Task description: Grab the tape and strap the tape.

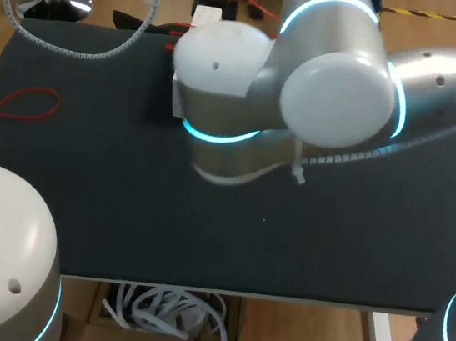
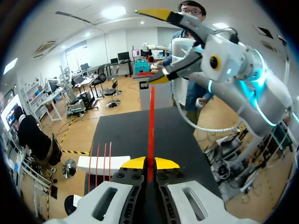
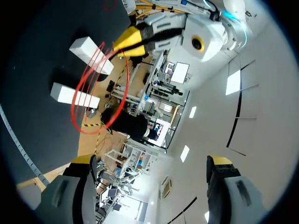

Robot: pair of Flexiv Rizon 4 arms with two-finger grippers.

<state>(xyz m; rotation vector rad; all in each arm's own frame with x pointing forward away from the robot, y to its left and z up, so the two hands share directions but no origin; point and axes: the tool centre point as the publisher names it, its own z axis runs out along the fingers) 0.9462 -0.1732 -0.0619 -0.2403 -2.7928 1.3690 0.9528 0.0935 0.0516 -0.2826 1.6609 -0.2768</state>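
My left gripper is shut on a thin red strap that stands upright from its yellow tips. From the right wrist view this strap is a loop hanging from the left gripper. My right gripper is wide open with nothing between its fingers; in the left wrist view it hovers just beyond the strap's top. In the head view only my right gripper is out of sight.
Two white blocks lie on the black table, one carrying several red straps beside my left gripper. Another red strap loop lies at the table's left. A person stands past the far edge.
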